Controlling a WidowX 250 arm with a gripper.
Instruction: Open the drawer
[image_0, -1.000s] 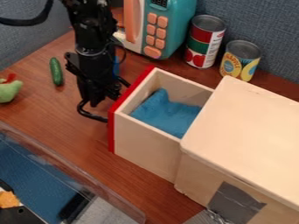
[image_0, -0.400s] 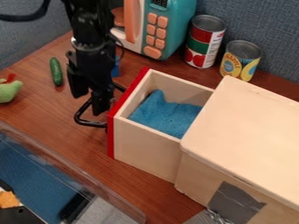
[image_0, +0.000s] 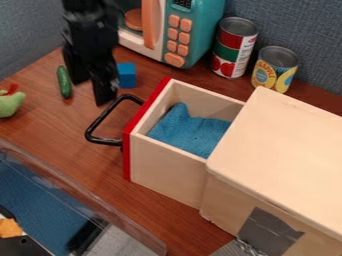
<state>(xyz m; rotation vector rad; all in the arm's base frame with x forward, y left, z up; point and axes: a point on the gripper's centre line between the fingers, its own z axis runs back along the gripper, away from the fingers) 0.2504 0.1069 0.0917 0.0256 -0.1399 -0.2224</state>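
Note:
The black gripper (image_0: 90, 92) hangs at the upper left, above and behind the drawer's handle, apart from it as far as I can see. Its two fingers are spread with nothing between them. The wooden drawer (image_0: 167, 170) stands pulled out of its box (image_0: 280, 150), with a red front panel (image_0: 143, 112) facing left. A black loop handle (image_0: 100, 120) sticks out from that panel. Inside the drawer lies a blue cloth (image_0: 190, 131).
A blue block (image_0: 126, 75) sits behind the handle. A toy cucumber (image_0: 64, 81) and a green toy (image_0: 10, 102) lie at left. The toy microwave (image_0: 200, 30) and two cans (image_0: 234, 47) stand behind. A clear-walled bin (image_0: 73, 200) fills the lower left.
The gripper has risen away from the handle, up and to the left, uncovering the handle and the blue block. Earlier, the drawer shifted slightly outward; it has since stayed still.

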